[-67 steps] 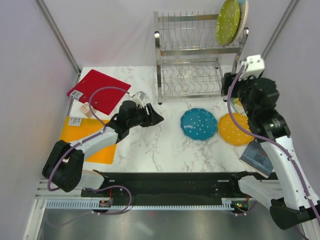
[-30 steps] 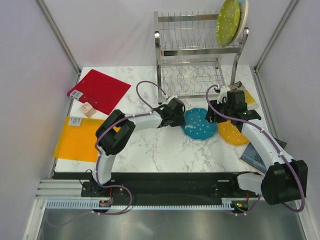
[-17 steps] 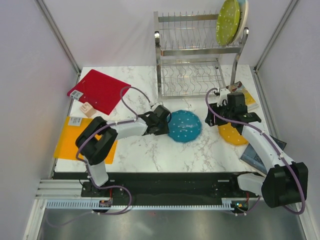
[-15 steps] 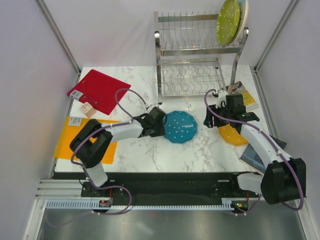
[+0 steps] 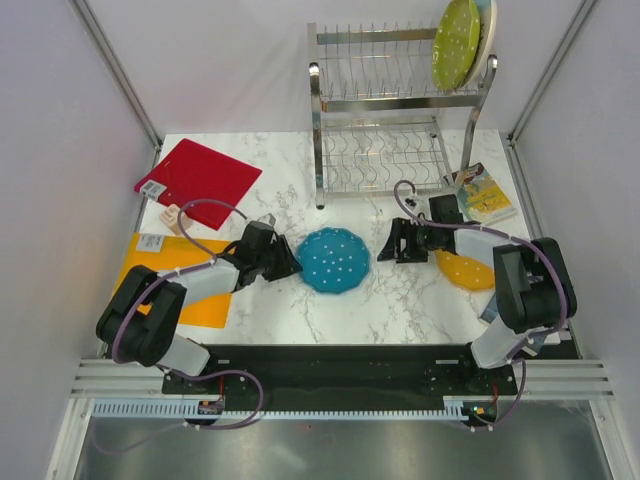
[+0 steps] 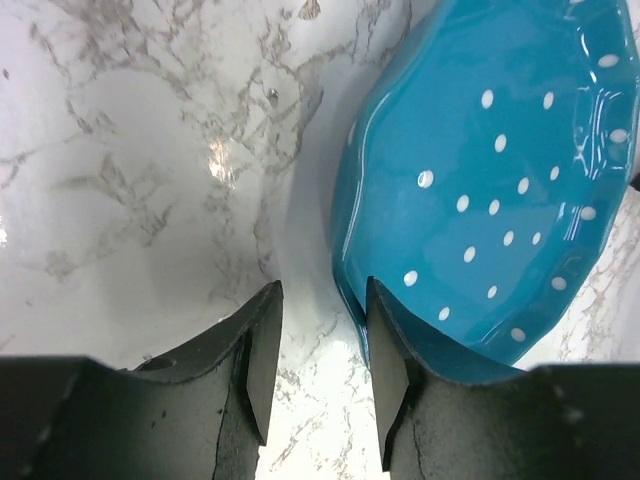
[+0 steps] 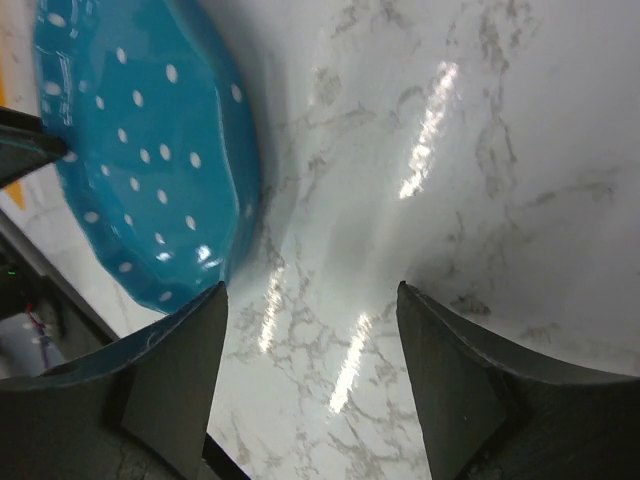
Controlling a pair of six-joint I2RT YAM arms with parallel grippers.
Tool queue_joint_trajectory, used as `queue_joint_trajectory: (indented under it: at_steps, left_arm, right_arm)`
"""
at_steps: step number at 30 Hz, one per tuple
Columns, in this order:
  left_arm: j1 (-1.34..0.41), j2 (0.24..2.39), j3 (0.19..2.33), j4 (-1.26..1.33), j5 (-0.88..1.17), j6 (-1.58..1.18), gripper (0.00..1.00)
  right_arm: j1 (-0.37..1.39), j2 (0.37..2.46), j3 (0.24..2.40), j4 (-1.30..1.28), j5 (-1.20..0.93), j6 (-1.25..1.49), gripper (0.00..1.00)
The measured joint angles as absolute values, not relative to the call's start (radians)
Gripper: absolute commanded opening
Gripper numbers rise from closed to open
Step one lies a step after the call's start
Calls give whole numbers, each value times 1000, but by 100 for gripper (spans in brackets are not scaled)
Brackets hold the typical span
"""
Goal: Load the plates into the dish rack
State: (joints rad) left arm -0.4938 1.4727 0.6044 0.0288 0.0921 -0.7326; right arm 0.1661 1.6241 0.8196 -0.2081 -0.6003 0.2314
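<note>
The blue plate with white dots lies flat mid-table, also seen in the left wrist view and the right wrist view. My left gripper is at its left rim, open, with bare marble between the fingers; the rim rests against the right finger. My right gripper stands open to the plate's right, holding nothing. The orange plate lies partly under the right arm. On the dish rack, the lime-green plate stands in the top tier, with a cream plate behind it.
A red board and an orange mat lie at the left, with a small cream block between them. A picture booklet lies right of the rack's legs. Walls close in on both sides.
The blue plate slid left across the marble together with my left gripper, whose jaws have narrowed. My right gripper moved left toward the plate and closed slightly.
</note>
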Motion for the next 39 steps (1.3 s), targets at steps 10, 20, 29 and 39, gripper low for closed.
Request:
queue_joint_trajectory:
  at_steps: [10,20,29,39]
  left_arm:
    - [-417,1597,655,145,292,-696,2]
    - [-400,1673,694,194,393,-649,2]
    - [-388,1685,695,220,402,-649,2]
    - [-386,1690,694,234,403,-649,27]
  right_arm:
    - [227,1821,961,-74,-695,321,75]
    - [306,1881,992,-40,-775,339,72]
    - [305,1896,982,-96,-834,317,47]
    - [286,1916,969,-109,-884,390,0]
